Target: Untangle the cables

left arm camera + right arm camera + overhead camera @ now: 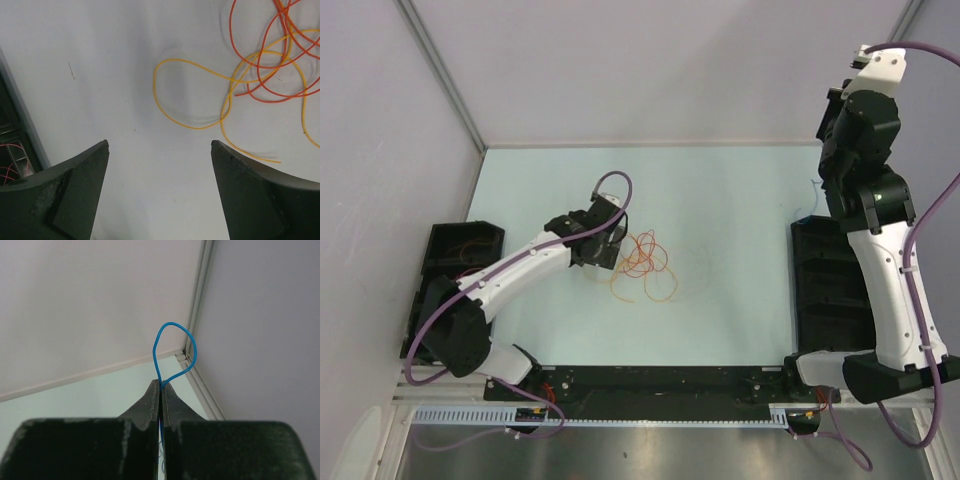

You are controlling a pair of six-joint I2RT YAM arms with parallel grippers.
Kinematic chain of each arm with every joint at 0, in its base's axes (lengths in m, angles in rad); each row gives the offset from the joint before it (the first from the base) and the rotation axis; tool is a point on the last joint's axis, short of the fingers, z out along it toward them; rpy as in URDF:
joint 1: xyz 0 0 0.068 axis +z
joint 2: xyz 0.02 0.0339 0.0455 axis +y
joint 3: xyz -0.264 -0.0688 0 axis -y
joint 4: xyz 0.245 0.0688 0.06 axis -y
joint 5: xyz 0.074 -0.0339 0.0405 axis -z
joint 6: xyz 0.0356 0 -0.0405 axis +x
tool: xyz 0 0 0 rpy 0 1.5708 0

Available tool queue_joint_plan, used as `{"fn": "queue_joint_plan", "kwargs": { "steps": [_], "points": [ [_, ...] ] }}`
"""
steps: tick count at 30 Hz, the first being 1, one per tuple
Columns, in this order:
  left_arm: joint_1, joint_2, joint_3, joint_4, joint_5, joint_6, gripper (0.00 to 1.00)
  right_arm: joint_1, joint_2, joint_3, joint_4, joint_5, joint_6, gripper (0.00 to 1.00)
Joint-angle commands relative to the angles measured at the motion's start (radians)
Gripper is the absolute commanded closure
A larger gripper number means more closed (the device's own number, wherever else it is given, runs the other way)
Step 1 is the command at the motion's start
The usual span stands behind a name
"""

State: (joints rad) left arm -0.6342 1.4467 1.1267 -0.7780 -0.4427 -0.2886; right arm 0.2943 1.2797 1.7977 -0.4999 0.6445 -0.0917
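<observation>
The cables (645, 265) lie in a loose tangle of orange, red and yellow loops on the pale table, mid-centre. My left gripper (607, 238) hovers just left of the tangle. In the left wrist view it (160, 145) is open and empty, with a yellow cable loop (195, 128) ahead of the tips and red-orange loops (231, 27) at the upper right. My right gripper (161, 385) is raised at the far right and shut on a thin blue cable (172, 324), which loops above the closed tips. A faint blue strand (811, 192) hangs beside the right arm.
A black slotted tray (460, 248) holding thin red wires stands at the left table edge; its rim (20, 115) shows in the left wrist view. Another black tray (825, 290) stands at the right edge. Grey enclosure walls close the back and sides.
</observation>
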Motion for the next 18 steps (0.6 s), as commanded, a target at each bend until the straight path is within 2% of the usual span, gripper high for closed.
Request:
{"fn": "queue_joint_plan", "kwargs": {
  "steps": [1, 6, 13, 18],
  "points": [
    [-0.016, -0.008, -0.008, -0.018, -0.094, -0.014, 0.12, -0.098, 0.023, 0.04, -0.084, -0.12, 0.087, 1.0],
    [-0.016, -0.012, -0.019, -0.004, -0.064, -0.011, 0.12, -0.168, 0.02, -0.017, -0.086, -0.106, 0.119, 1.0],
    [-0.015, -0.015, -0.021, -0.003, -0.07, -0.007, 0.14, -0.325, -0.031, -0.223, -0.042, -0.143, 0.227, 1.0],
    [-0.016, -0.008, -0.018, -0.01, -0.076, -0.009, 0.14, -0.382, -0.031, -0.323, -0.019, -0.141, 0.314, 1.0]
  ]
}}
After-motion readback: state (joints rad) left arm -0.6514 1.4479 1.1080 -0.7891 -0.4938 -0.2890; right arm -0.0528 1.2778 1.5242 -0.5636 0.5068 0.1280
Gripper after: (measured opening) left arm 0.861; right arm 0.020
